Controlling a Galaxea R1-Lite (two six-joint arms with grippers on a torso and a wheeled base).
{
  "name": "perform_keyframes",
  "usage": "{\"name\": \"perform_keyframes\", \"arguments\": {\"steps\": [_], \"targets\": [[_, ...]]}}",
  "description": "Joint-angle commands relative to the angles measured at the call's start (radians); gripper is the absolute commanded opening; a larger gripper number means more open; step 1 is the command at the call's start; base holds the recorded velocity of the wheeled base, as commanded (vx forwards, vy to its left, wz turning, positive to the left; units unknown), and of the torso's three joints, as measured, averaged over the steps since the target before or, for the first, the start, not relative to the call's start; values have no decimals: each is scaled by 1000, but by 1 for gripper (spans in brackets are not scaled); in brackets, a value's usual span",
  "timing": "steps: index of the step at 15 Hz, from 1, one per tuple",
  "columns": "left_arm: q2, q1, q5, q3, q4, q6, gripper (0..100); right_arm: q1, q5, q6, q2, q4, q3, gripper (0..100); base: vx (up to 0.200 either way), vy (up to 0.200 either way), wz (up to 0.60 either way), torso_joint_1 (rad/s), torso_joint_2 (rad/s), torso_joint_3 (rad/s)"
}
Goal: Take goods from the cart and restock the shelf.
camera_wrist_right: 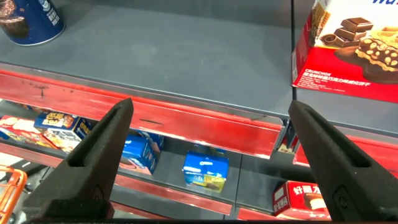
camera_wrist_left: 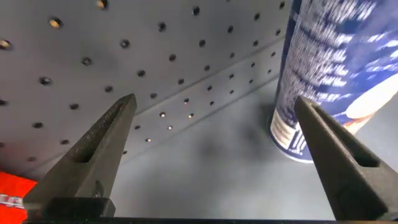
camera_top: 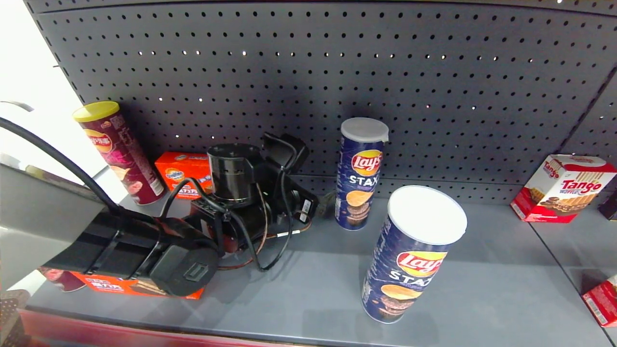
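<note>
**Operator:** How do my end effectors stand?

**Spotter:** Your left end effector (camera_wrist_left: 214,102) is spread wide and holds nothing. Between its fingers (camera_wrist_left: 93,155) lie the bare shelf (camera_wrist_left: 205,162) and the perforated back panel (camera_wrist_left: 124,50). Your right end effector (camera_wrist_right: 210,104) is just as wide apart and also has nothing in it. It hangs out in front of the red shelf lip (camera_wrist_right: 186,121).

**Operator:** What sits next to the left one?

**Spotter:** A blue chip can (camera_wrist_left: 329,68) stands upright just beside one finger, partly behind it and outside the gap. You cannot tell whether they touch. From the head camera, that can stands near the back panel, to the right of your left arm (camera_top: 144,241). On the arm's other side an orange box (camera_top: 185,171) lies against the panel. Further left stands a maroon can with a yellow lid (camera_top: 118,152).

**Operator:** And further out?

**Spotter:** A second blue chip can (camera_top: 409,255) stands nearer the front edge, apart from the first. A flat orange pack (camera_top: 111,287) lies under your left arm at the front left. At the far right sits a red-and-white wafer box (camera_top: 561,188). From your right wrist, a chocolate biscuit box (camera_wrist_right: 348,50) rests on the shelf above the lip, and blue packets (camera_wrist_right: 205,171) lie on the level below.
</note>
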Motion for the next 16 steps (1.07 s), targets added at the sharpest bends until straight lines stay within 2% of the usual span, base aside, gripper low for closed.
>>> {"name": "perform_keyframes", "arguments": {"steps": [1,16], "targets": [[18,-9,0,-1,0,0,100,1,0,0,2,0,0,100,0,0,0,0,0,0],[50,-32,0,-14,-5,-1,100,1,0,0,2,0,0,100,0,0,0,0,0,0]]}}
